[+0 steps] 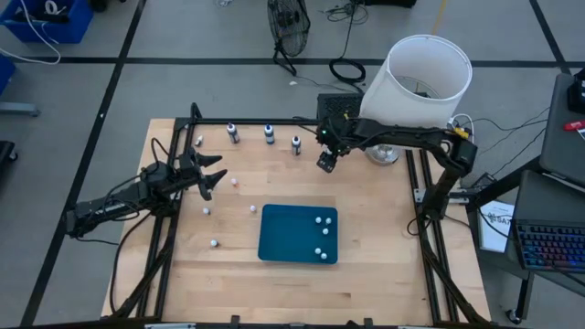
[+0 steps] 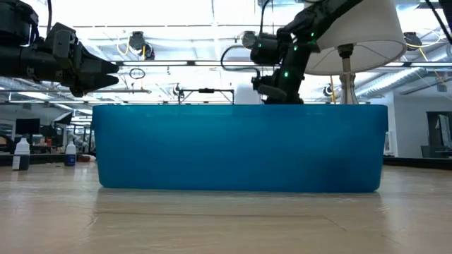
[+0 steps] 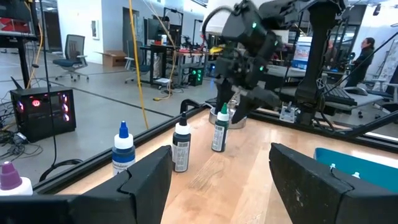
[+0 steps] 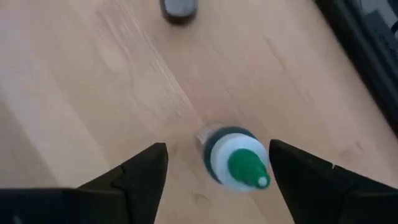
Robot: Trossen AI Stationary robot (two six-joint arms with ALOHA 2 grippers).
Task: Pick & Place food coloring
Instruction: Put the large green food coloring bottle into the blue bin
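Four tiny food coloring bottles stand upright on their bases in a row near the table's far edge (image 1: 232, 132), (image 1: 269, 133). In the left wrist view their tips are purple (image 3: 7, 177), blue (image 3: 123, 149), black (image 3: 181, 144) and green (image 3: 219, 130). My right gripper (image 1: 325, 163) hangs open over the green-tipped bottle (image 4: 239, 163), the row's rightmost (image 1: 296, 143), with a finger on either side above it (image 4: 217, 147). My left gripper (image 1: 218, 174) waits open above the table's left part, pointing along the row (image 3: 221, 149).
A blue tray (image 1: 274, 239) with raised walls lies at the table's middle near side and holds small white pieces (image 1: 320, 220). More white pieces are scattered left of it (image 1: 253, 209). A lamp with a white shade (image 1: 425, 82) stands at the far right corner.
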